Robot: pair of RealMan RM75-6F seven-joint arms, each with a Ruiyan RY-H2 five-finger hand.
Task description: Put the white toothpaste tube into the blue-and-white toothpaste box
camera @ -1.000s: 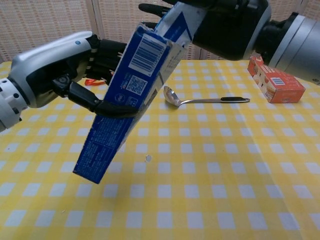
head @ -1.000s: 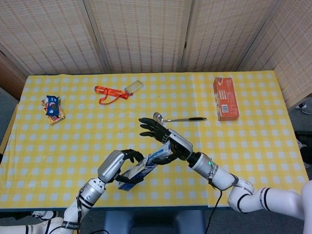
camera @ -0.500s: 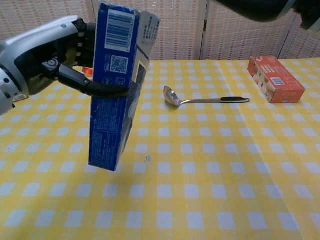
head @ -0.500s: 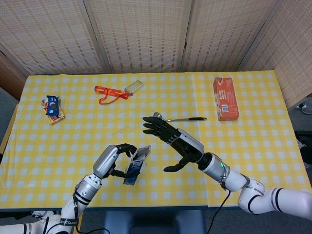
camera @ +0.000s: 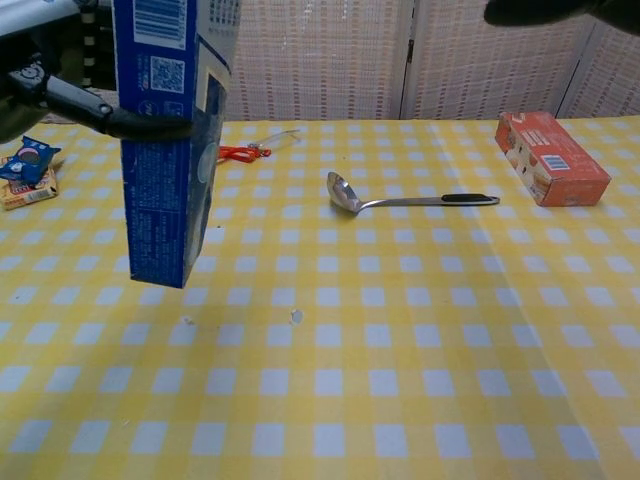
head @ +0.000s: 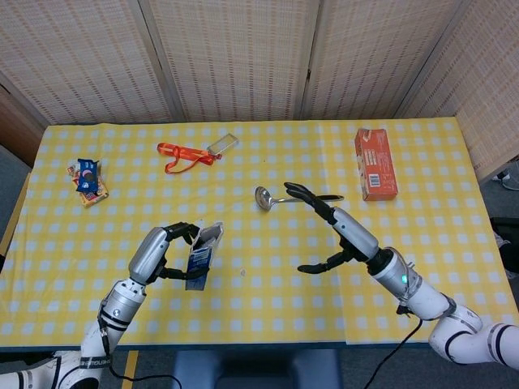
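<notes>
Fingers [head: 180, 232] of the left hand [head: 159, 251] are curled around the blue-and-white toothpaste box [head: 201, 256], and they hold it upright above the tabletop [head: 259, 308], near the front edge on the left side. In the chest view the box hangs with its lower end clear of the yellow checked cloth, and a flap at its upper end stands open. The white toothpaste tube cannot be made out; whether it is inside the box I cannot tell.

The right hand [head: 328, 235] is over the middle of the tabletop, well apart from the box. Its fingers are spread wide and hold nothing.

A metal spoon [camera: 400, 200] with a dark handle lies near the centre of the tabletop, just behind the right hand in the head view. An orange-red carton [head: 375, 164] lies flat close to the far right corner. An orange lanyard [head: 185, 155] with a clear card holder lies toward the far edge, left of the middle. A small snack packet [head: 89, 180] lies near the left edge.
</notes>
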